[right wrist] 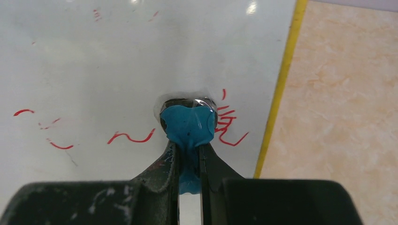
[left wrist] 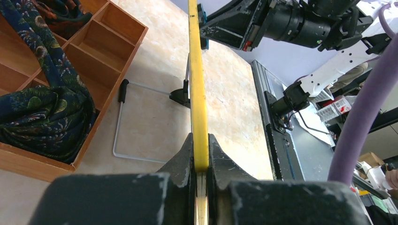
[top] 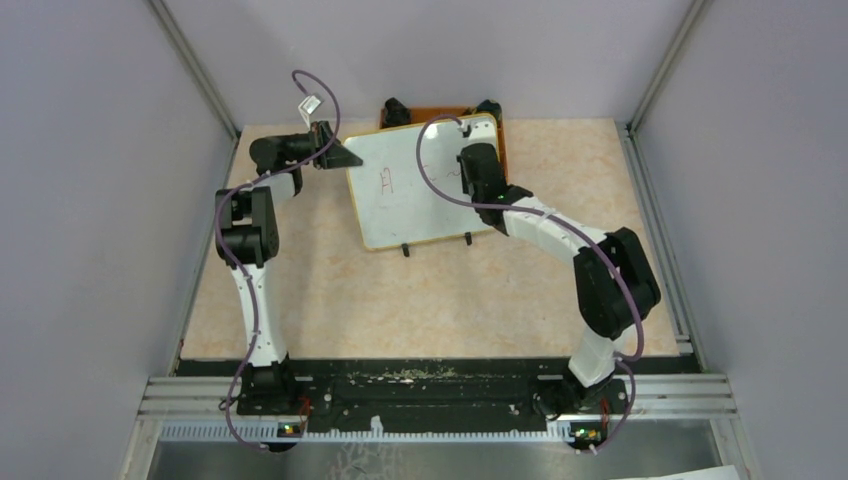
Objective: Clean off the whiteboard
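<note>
The whiteboard [top: 400, 215] is standing at the far middle of the table [top: 400, 310], propped at a tilt, with its two black feet [top: 405, 250] pointing toward the arms. The left gripper [left wrist: 200, 143] is pinching the board's left edge, and its fingers are pressing on both sides of the yellow frame. The right gripper [right wrist: 187, 140] is squeezing a blue pad [right wrist: 187, 123] and pushing it against the white surface near the right edge, among thin red marks [right wrist: 230, 129] (more red strokes are showing to the left of the pad). Behind the board a wire stand [left wrist: 117, 126] is resting on the table. Just beside it a wooden tray [left wrist: 117, 35] with compartments is holding a dark patterned cloth [left wrist: 42, 112]. From above, the right arm and its purple cable [top: 419, 160] are covering part of the board's right half — and the board itself is hiding most of the tray.
</note>
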Tool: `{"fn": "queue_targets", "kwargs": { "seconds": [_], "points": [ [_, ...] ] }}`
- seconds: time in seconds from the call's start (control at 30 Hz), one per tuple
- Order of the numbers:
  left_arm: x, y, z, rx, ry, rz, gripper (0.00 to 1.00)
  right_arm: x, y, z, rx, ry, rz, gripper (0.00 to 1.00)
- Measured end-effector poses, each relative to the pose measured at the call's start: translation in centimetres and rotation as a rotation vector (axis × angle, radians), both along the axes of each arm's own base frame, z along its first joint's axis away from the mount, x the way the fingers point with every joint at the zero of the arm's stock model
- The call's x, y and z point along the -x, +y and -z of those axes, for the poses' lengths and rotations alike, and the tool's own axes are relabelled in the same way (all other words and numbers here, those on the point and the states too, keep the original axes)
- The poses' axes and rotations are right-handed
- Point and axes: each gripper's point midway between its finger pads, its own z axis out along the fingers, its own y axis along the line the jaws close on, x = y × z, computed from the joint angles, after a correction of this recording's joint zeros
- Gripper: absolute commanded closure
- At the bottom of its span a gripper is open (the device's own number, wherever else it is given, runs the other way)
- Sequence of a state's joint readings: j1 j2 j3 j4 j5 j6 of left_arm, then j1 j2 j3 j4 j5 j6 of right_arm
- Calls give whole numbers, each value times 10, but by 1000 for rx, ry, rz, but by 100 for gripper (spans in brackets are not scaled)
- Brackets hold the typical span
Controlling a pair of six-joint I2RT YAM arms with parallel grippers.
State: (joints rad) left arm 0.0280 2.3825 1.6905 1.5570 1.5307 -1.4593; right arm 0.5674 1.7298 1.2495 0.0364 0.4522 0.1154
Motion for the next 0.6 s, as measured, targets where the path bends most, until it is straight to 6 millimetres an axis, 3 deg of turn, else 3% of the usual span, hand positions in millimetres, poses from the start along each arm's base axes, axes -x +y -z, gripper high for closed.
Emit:
{"fn": "queue_targets", "kwargs": {
  "seconds": [0.1, 0.37, 0.5, 0.6],
  "points": [
    [0, 0, 0, 0, 0, 0, 100, -4, -13, -3, -3, -4, 26, 100],
    [0, 1, 0, -1, 1, -1, 100, -2, 0, -6, -5, 10, 10, 100],
    [0, 1, 0, -2, 1, -1, 100, -3, 35, -15, -8, -7, -39, 100],
    [0, 1, 0, -2, 0, -1, 100, 1, 81, -22, -23, -22, -118, 100]
  ]
}}
